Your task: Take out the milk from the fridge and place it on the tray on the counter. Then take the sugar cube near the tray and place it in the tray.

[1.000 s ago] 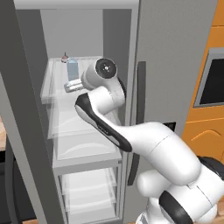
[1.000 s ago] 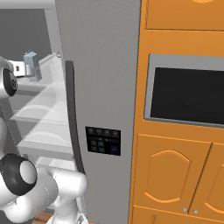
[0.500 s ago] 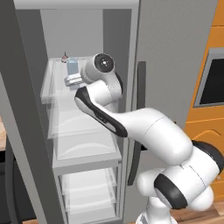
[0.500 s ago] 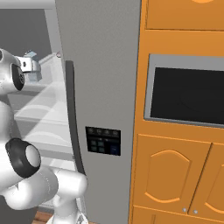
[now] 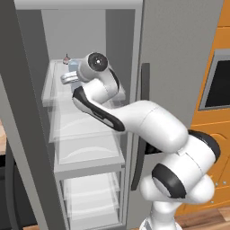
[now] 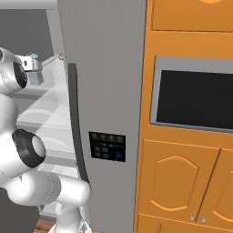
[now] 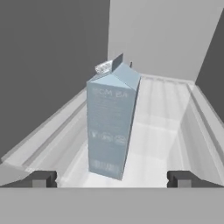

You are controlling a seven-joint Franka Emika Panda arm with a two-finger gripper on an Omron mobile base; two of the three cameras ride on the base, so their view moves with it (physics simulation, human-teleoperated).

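The fridge (image 5: 126, 40) stands open, and my arm reaches onto its upper translucent shelf (image 7: 166, 144). On that shelf the milk (image 7: 111, 122), a pale blue-grey gabled carton, stands upright. My gripper (image 7: 111, 179) is open, and its two dark fingertips (image 7: 41, 178) sit just short of the carton, one on each side of its line, without touching it. From the left base view, the milk (image 5: 72, 67) peeks out behind the gripper (image 5: 66, 77). The right base view has the gripper (image 6: 32, 61) at the far left. The tray, counter and sugar cube are out of view.
A tiny reddish-topped round object (image 5: 67, 58) sits at the back of the same shelf. The fridge's side walls close in on both sides. The door's dark handle (image 6: 77, 136) and control panel (image 6: 107, 146) lie to the right, then orange cabinets with a dark oven window (image 6: 195, 98).
The arm has stretched further into the fridge, carrying the hand forward and left along the upper shelf up to the milk. The jaws have stayed open.
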